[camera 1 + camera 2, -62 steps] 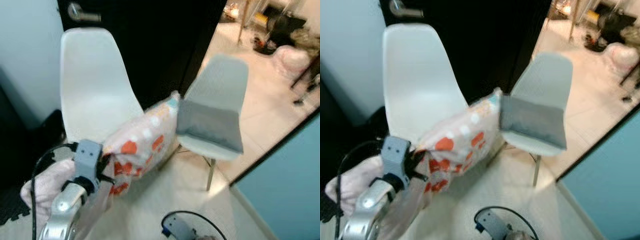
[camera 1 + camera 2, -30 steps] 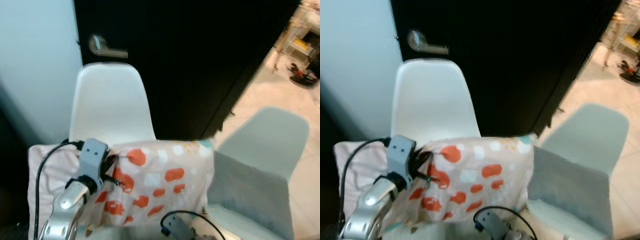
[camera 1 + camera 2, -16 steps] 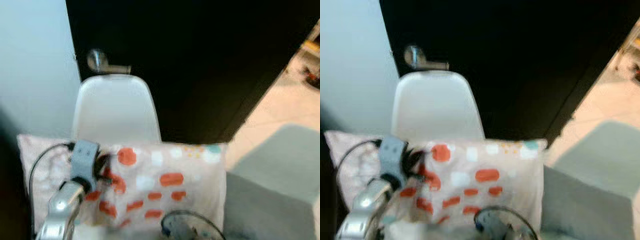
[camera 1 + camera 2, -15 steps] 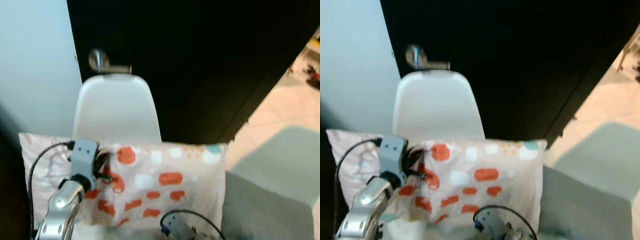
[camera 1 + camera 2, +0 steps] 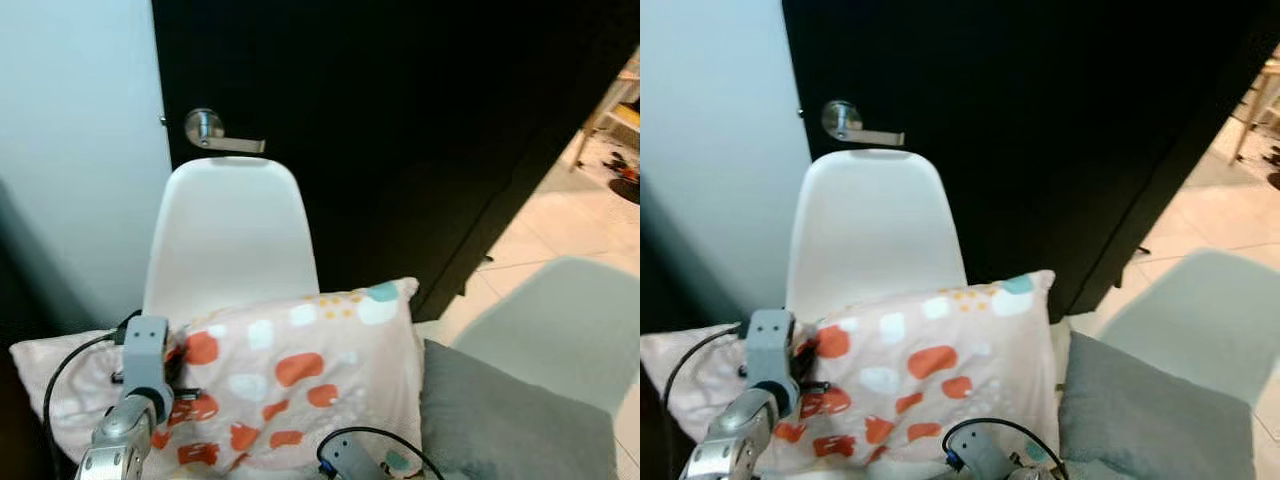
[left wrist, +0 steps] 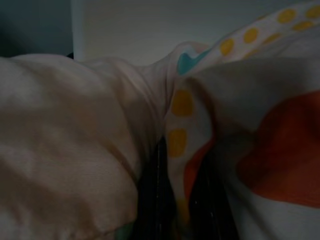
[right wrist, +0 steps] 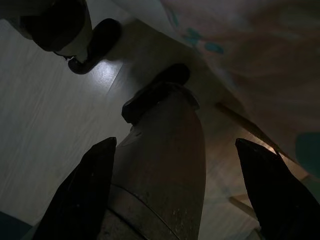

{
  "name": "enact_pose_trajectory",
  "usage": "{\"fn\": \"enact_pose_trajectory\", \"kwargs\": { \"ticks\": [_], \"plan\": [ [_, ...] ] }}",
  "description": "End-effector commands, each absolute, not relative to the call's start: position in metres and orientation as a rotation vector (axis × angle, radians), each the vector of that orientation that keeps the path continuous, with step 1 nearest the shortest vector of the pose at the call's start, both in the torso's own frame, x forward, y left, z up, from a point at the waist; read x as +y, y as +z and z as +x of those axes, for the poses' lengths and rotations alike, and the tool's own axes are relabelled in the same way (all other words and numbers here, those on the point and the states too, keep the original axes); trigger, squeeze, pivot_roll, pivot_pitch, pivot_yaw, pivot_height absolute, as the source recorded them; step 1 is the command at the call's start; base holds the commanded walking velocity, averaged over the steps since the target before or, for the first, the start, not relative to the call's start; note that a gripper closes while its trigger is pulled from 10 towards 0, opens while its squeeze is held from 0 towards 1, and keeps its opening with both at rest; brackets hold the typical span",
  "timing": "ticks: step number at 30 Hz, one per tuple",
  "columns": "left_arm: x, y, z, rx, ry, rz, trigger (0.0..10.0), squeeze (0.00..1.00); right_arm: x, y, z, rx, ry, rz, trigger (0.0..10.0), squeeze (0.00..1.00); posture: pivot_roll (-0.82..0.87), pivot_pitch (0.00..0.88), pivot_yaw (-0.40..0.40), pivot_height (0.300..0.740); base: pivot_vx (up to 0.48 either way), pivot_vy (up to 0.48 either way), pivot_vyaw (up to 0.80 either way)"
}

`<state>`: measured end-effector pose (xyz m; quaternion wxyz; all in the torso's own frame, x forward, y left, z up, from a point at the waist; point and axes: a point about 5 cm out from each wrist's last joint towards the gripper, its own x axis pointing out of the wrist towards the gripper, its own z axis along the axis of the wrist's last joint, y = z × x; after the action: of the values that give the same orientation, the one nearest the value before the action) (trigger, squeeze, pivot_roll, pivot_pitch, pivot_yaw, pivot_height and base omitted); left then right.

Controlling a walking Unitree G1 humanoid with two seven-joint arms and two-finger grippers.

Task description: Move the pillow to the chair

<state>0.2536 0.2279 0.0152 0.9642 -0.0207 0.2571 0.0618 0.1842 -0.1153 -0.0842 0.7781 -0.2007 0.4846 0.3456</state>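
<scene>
The pillow (image 5: 300, 385) — pale cloth with orange, white and teal blotches — lies across the seat of the white chair (image 5: 228, 240), its upper corner reaching toward 1 o'clock and its body leaning against the foot of the chair's backrest; the left gripper (image 6: 172, 200) has its two black fingers pressed together on a fold of the pillow's cloth toward its 9 o'clock edge, and the left wrist view looks straight into that pinched seam, with yellow dots and an orange patch beside it; the silver left arm (image 5: 125, 430) rises from 7 o'clock with a black cable looping beside it. The pillow's plain pinkish end (image 5: 60, 385) lies beyond the pinched fold, sticking out toward 9 o'clock. Behind the chair at 12 o'clock stands a dark door (image 5: 400, 130) with a metal lever handle (image 5: 215, 133) just above the backrest's top; a pale wall (image 5: 75, 150) runs at 10 o'clock. At 4 o'clock a second, greyish chair (image 5: 560, 330) carries a grey cushion (image 5: 500, 420) that touches the pillow's edge. The right gripper (image 7: 175, 165) hangs low over a light floor (image 7: 45, 100) — its fingers spread wide apart, holding nothing.
</scene>
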Motion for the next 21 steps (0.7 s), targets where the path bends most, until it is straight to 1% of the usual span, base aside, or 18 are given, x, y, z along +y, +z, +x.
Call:
{"fn": "enact_pose_trajectory", "kwargs": {
  "ticks": [1,3,9,16,21],
  "plan": [
    [0.231,-0.007,0.238,0.639,0.178,-0.067,10.0,0.00,-0.121,-0.086,0.181,1.072,0.740,-0.453,10.0,0.00,0.18,0.086,-0.158,0.740,0.000,0.000,0.00],
    [0.242,-0.011,0.236,0.667,0.267,-0.075,10.0,0.00,-0.122,-0.086,0.181,1.073,0.739,-0.461,10.0,0.00,0.18,0.091,-0.160,0.740,0.000,0.000,0.00],
    [0.254,-0.012,0.239,0.663,0.368,-0.114,10.0,0.00,-0.124,-0.087,0.181,1.077,0.731,-0.481,10.0,0.00,0.17,0.102,-0.163,0.740,0.000,0.000,0.00],
    [0.264,-0.013,0.240,0.673,0.393,-0.112,10.0,0.00,-0.128,-0.088,0.180,1.077,0.715,-0.499,10.0,0.00,0.15,0.112,-0.165,0.740,0.000,0.000,0.00],
    [0.279,-0.004,0.247,0.625,0.409,-0.041,10.0,0.00,-0.135,-0.088,0.179,1.079,0.703,-0.505,10.0,0.00,0.14,0.126,-0.162,0.740,0.000,0.000,0.00]
  ]
}}
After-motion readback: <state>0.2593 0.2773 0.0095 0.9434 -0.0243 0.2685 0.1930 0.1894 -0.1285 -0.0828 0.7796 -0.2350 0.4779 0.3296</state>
